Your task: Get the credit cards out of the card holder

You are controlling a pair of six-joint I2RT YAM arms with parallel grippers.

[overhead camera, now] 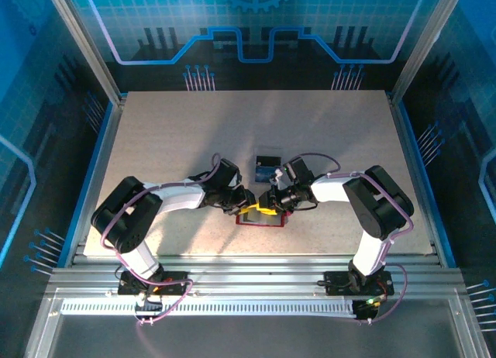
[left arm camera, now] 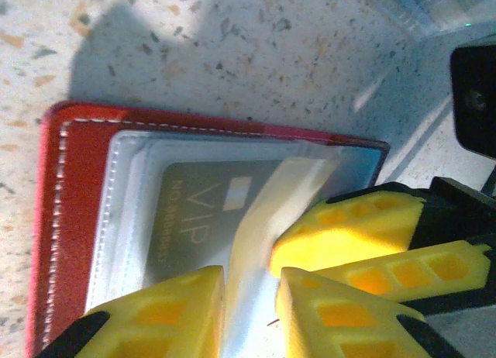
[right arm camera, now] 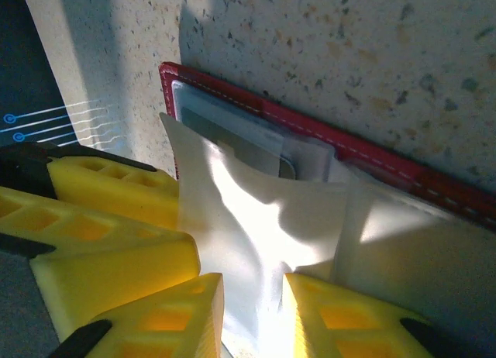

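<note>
In the top view both arms reach inward from the bottom of the frame, and their wrists almost meet just below centre. The left arm bends at lower left with its forearm running right. The right arm mirrors it from lower right. The left gripper rises from the bottom edge, its yellow fingers nearly together, with a pale leaf of the card holder loose between them. The right gripper is part open too.

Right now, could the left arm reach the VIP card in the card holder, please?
Probably not yet: the VIP card lies inside the card holder under a clear sleeve that passes between the fingers of the left tool, and the right tool crowds that spot.
</note>
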